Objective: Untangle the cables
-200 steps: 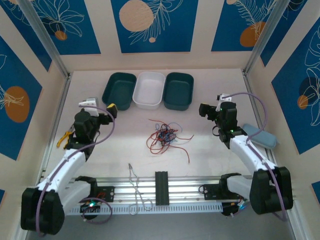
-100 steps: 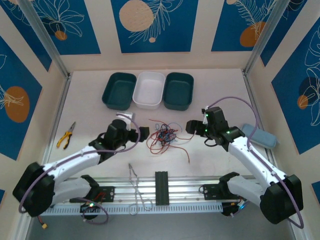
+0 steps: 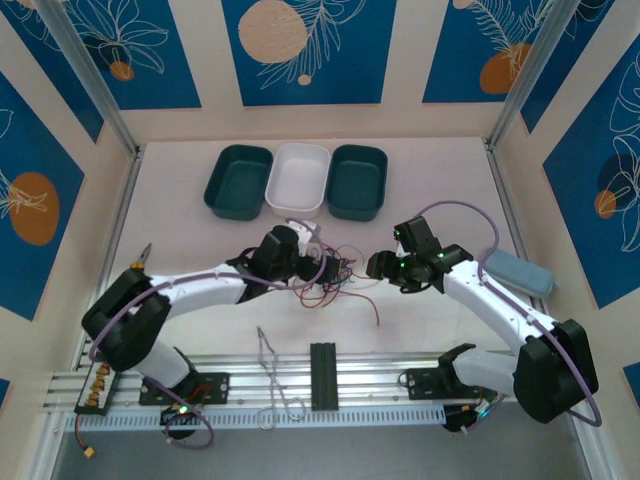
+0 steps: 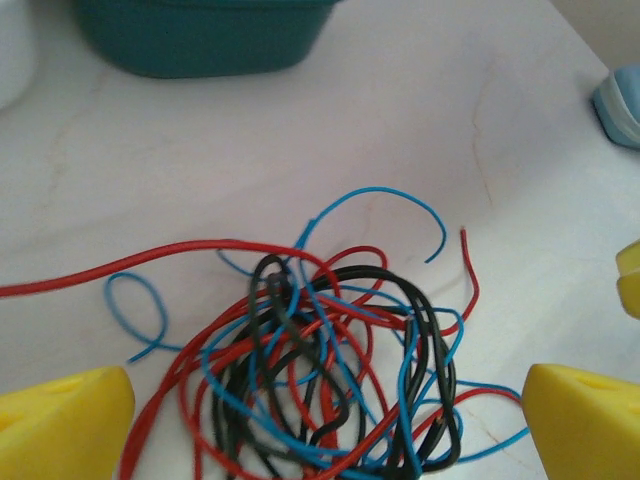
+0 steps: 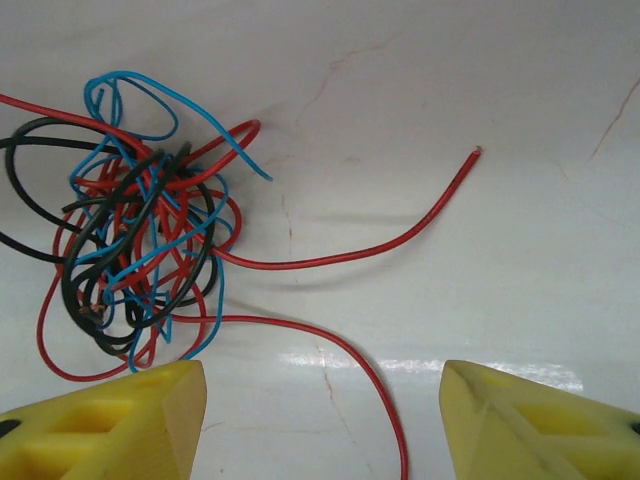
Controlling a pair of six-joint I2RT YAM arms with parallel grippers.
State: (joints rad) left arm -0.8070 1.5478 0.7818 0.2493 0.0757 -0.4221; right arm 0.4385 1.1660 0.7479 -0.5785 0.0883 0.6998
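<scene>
The tangled thin red, black and blue cables (image 4: 330, 390) lay on the white tabletop (image 5: 500, 150) between the spread, empty left hand (image 4: 327, 400) and right hand (image 5: 322, 390), which would best pinch single loose ends, not the knot.

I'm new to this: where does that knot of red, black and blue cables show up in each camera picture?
Top external: cables at mid-table, below the white tray.
Left wrist: cables low centre.
Right wrist: cables left of centre.
Shared landmark: the pale table beneath them.

Blue floral wall panels (image 3: 310, 50), pale tabletop (image 3: 440, 175)
</scene>
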